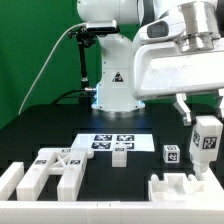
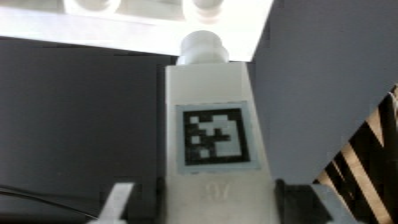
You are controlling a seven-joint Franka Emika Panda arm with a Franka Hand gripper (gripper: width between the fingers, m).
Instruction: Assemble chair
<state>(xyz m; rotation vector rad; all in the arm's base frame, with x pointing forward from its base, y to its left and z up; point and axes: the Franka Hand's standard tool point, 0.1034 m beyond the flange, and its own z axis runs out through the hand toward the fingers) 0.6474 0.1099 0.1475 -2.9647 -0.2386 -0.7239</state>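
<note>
Your claw [image 1: 205,122] was clamped on a tagged white chair piece [image 1: 207,142], upright above the table [image 1: 60,118], toward the exterior view's right.

The arm [image 1: 112,70] rises from its white base at the back and bends forward toward the exterior view's right, with its bulky wrist [image 1: 180,52] carried high. The claw [image 1: 200,118] points down at a slant, jaws partly closed around an upright white chair piece [image 1: 206,140].

Blurred: chair piece [image 2: 210,135]; one end cut by edge.
</note>
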